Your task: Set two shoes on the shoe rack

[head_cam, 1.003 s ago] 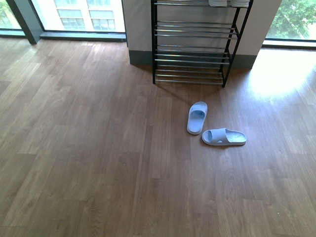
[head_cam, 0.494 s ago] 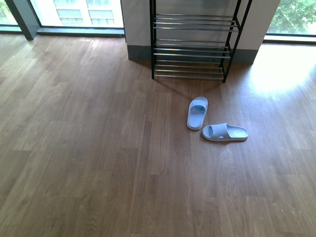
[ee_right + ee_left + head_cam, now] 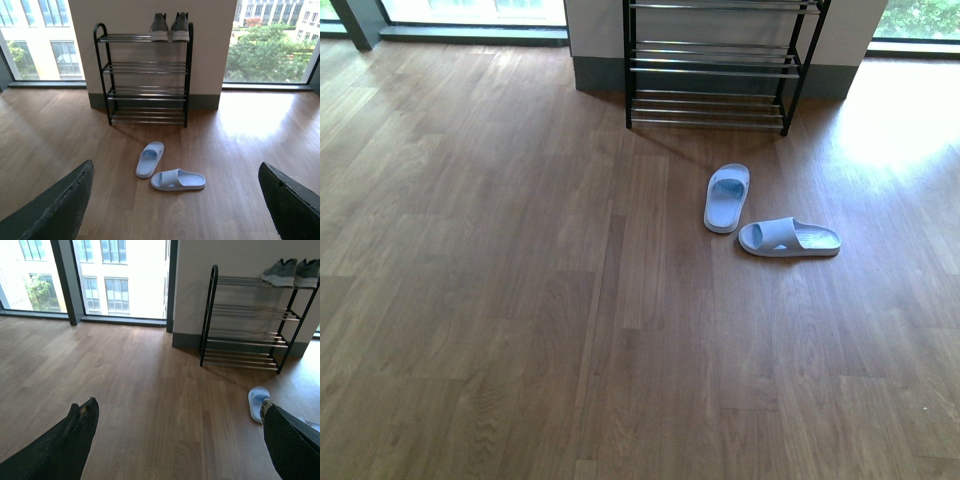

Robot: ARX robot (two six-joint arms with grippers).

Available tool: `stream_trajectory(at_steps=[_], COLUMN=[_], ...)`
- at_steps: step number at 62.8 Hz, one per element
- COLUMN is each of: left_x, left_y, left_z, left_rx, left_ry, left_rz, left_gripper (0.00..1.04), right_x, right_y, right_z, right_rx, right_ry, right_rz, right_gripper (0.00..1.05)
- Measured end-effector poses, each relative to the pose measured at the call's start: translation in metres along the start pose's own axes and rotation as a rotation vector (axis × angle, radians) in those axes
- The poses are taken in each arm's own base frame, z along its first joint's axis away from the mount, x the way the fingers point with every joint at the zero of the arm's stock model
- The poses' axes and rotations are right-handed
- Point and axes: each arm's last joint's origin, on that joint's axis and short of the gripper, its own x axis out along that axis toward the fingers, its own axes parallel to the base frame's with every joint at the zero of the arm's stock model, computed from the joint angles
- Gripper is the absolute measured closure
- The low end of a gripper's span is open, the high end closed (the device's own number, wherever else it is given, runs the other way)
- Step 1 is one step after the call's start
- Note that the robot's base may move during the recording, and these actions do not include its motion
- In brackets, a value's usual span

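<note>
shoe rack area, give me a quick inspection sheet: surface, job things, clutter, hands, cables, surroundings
Surface: brown wood-plank floor, with sun glare on its right side.
Job's things: grey sneakers side by side on the top shelf of the shoe rack. The pale blue slides are on the floor in front of it, one lengthwise toward the rack, the other crosswise.
Clutter: nothing seen.
Hands: left hand open, holding nothing. Right hand open, holding nothing.
Cables: nothing seen.
Surroundings: pale wall behind the rack, with tall windows either side.
</note>
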Motion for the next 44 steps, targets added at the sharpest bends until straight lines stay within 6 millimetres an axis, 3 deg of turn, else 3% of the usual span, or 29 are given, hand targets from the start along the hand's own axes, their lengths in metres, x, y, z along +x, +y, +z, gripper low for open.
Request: stream_trajectory(at_steps=[44], left_x=[0.0], left_y=[0.0], left_z=[0.0], left_rx=[0.0], left_ry=[0.0], left_rz=[0.0], left_gripper=[0.09], right_x=[0.0], right_y=[0.0], right_z=[0.0], right_rx=[0.0], right_ry=[0.0], right_rz=[0.0], right_gripper=[0.09])
